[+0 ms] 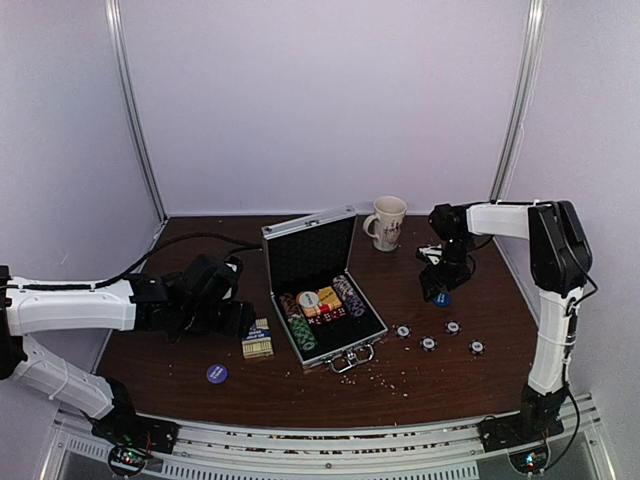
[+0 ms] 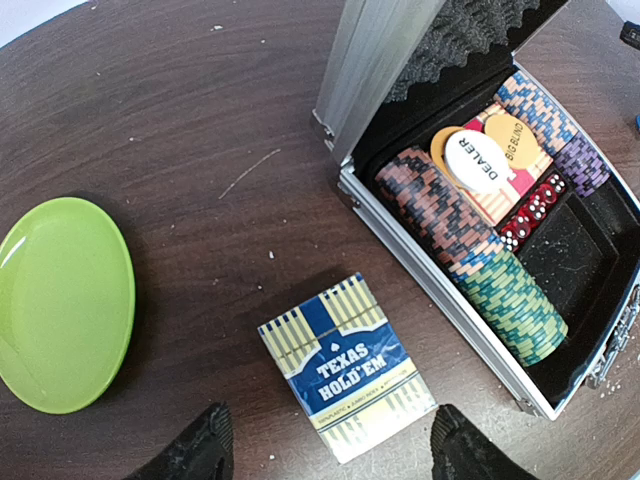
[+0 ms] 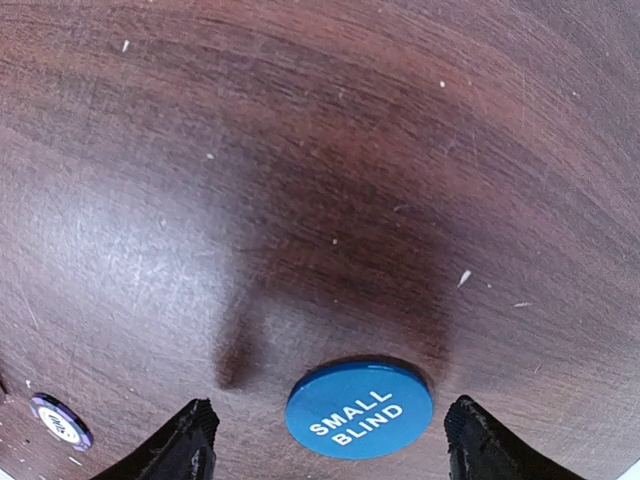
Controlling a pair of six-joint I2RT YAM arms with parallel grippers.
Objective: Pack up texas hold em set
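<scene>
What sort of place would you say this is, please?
Probably a robot lab test booth rather than a games room: plain white walls on metal posts enclose the table, and the left arm and right arm stand bolted to a rail at its near edge.

The counter (image 1: 500, 295) is of dark brown wood with fine scratches. 1 beige mug (image 1: 386, 221) with a dark pattern stands upright near the far edge, its handle to the left. 1 green plate (image 2: 65, 300) lies flat on the counter and shows only in the left wrist view. Small pale crumbs (image 1: 400, 378) are spread near the front edge. Pale walls (image 1: 320, 100) stand behind.
</scene>
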